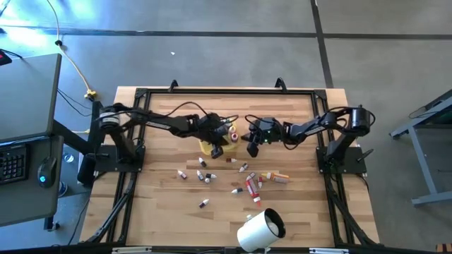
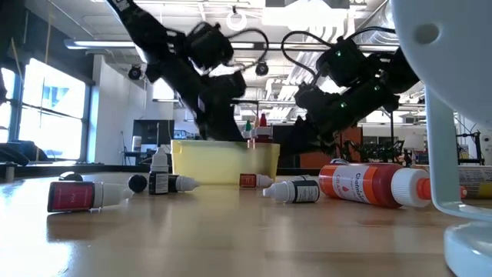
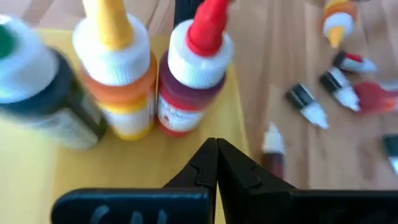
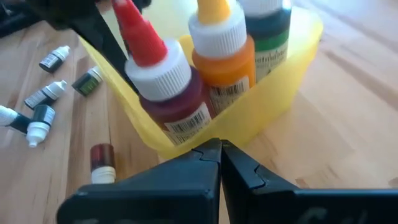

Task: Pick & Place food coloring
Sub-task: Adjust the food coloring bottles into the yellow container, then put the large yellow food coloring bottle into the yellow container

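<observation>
Both end effectors closed, empty: left over yellow tray at frame center, right just beside. Three bottles upright in tray (rest scattered lower center on desk).

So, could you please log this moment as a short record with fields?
tray: yellow tray on the wooden table
in tray: red-tipped bottle, orange bottle, green-labelled bottle, all upright
loose: small bottles lying on the table beside the tray
left gripper: shut, empty, over the tray
right gripper: shut, empty, beside the tray
</observation>
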Available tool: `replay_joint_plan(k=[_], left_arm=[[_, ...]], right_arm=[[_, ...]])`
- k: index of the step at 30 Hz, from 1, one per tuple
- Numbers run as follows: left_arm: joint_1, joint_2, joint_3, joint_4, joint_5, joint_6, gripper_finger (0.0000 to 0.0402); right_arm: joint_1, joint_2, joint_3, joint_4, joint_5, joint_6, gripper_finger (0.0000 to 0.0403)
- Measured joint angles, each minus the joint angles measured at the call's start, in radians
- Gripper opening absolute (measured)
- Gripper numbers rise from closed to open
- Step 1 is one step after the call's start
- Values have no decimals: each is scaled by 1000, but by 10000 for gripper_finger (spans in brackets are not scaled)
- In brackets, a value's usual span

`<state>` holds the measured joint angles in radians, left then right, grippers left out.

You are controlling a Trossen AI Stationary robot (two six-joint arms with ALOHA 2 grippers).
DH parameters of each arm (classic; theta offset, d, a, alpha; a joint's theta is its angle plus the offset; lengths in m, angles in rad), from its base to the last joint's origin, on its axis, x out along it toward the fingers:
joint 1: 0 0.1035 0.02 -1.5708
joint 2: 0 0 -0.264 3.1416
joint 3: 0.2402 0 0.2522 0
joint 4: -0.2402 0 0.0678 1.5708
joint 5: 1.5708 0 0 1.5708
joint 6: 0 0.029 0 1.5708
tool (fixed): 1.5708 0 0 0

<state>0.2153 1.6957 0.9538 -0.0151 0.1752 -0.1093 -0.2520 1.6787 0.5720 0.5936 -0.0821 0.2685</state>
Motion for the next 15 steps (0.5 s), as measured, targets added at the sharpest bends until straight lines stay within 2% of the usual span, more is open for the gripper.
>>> replay_joint_plan(k=[3,7,11,13,15], left_arm=[[-3,-94,0,-87,-1,0,0],[-23,-246,0,-208,-2,8,0],[-95,-375,0,-310,-18,8,0],[-160,-426,2,-343,-58,6,0],[-239,-468,1,-394,-148,-1,0]], right_arm=[[0,-70,0,-43,0,-15,0],[10,-203,1,-188,-2,-42,0],[90,-344,1,-319,-22,-167,0],[148,-402,1,-355,-30,-230,0],[209,-452,1,-365,-24,-294,0]])
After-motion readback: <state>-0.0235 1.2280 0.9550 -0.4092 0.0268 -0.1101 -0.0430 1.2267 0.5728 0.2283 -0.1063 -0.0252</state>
